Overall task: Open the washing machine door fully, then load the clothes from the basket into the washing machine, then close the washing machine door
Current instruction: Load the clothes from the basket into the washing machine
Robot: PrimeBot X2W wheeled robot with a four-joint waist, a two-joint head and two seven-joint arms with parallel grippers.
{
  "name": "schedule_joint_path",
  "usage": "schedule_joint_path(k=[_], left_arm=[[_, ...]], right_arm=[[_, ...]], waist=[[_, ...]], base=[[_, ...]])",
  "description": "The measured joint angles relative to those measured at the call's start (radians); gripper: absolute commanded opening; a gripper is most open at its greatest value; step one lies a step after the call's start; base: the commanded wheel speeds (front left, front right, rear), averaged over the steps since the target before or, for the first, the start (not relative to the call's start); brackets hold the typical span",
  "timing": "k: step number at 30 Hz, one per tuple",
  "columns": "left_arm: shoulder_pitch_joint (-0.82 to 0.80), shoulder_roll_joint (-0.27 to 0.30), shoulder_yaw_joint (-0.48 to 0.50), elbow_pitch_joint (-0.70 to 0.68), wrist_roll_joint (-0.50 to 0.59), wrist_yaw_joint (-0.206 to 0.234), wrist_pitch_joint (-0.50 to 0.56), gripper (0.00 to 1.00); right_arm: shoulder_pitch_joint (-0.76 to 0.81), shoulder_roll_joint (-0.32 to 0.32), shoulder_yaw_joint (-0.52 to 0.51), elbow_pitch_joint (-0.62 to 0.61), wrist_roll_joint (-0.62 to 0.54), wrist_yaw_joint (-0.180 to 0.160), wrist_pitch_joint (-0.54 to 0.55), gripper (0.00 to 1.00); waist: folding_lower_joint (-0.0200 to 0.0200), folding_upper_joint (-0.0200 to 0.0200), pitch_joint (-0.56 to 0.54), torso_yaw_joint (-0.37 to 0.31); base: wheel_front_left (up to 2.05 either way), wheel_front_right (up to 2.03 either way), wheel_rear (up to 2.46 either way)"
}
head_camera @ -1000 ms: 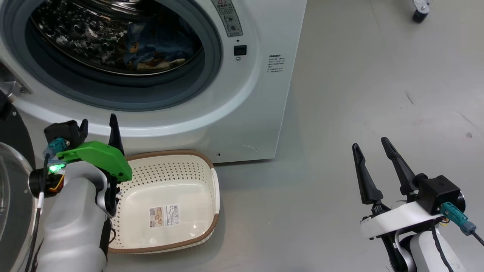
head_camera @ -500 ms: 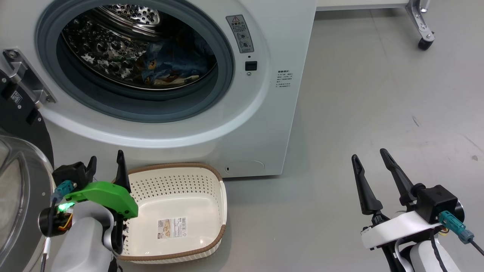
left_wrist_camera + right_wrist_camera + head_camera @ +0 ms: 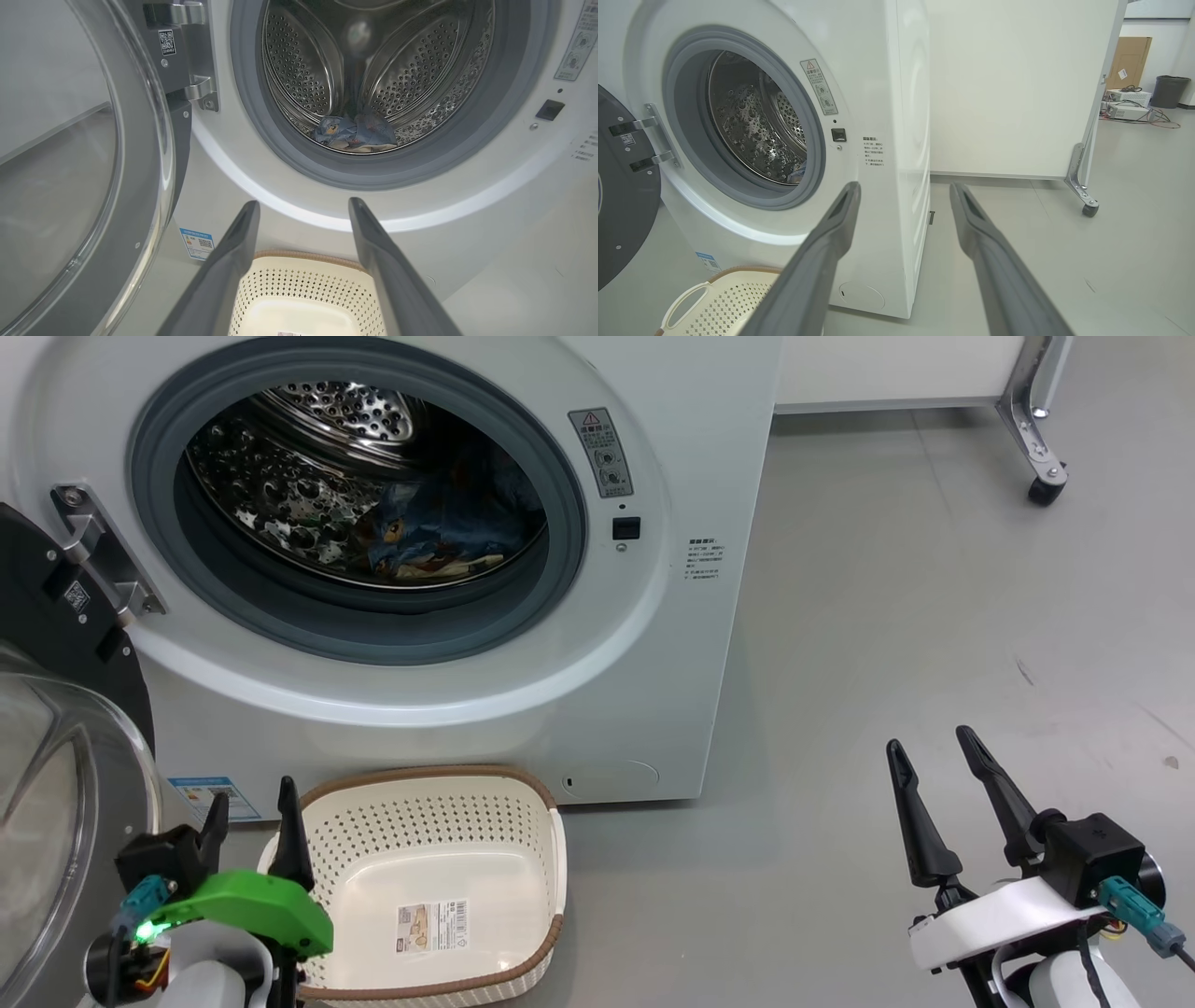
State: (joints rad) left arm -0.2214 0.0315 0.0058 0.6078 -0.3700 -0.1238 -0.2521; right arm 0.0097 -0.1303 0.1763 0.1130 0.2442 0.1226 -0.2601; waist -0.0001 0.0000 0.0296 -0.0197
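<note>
The white washing machine [image 3: 672,644] stands with its round opening uncovered. The washing machine door [image 3: 56,821] is swung out to the left, and its glass bowl [image 3: 70,163] lies beside my left arm. Blue printed clothes [image 3: 439,532] lie low in the steel drum, also seen as clothes [image 3: 355,133]. On the floor before the machine sits the basket [image 3: 439,887], with just a label sticker inside. My left gripper [image 3: 254,793] is open at the basket's left rim, holding nothing. My right gripper [image 3: 929,739] is open over bare floor to the right. Both gripper views, left [image 3: 303,203] and right [image 3: 905,185], show the fingers spread apart.
A white partition panel on a castor leg [image 3: 1041,490] stands behind and right of the machine. The castor [image 3: 1090,207] rests on grey floor. Far off at the right are a cardboard box [image 3: 1129,60] and a dark bin [image 3: 1169,91].
The head camera has tilted up, so the whole picture slid down. Measured against the basket, my left gripper has drawn back toward me. Both grippers stay open.
</note>
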Motion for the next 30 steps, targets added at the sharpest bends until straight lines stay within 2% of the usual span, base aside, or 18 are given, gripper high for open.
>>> schedule_joint_path(k=[14, 30], left_arm=[[0.131, 0.0, 0.028, -0.196, 0.013, 0.001, 0.0, 1.0], [0.247, 0.001, -0.002, -0.301, 0.018, 0.001, 0.0, 1.0]], right_arm=[[0.036, 0.002, -0.01, -0.006, 0.0, 0.0, 0.0, 1.0], [0.041, 0.001, -0.003, -0.009, 0.0, 0.0, 0.0, 1.0]], waist=[[0.0, 0.0, -0.035, 0.04], [0.0, 0.0, -0.049, 0.034]], base=[[0.0, 0.0, 0.0], [0.0, 0.0, 0.0]])
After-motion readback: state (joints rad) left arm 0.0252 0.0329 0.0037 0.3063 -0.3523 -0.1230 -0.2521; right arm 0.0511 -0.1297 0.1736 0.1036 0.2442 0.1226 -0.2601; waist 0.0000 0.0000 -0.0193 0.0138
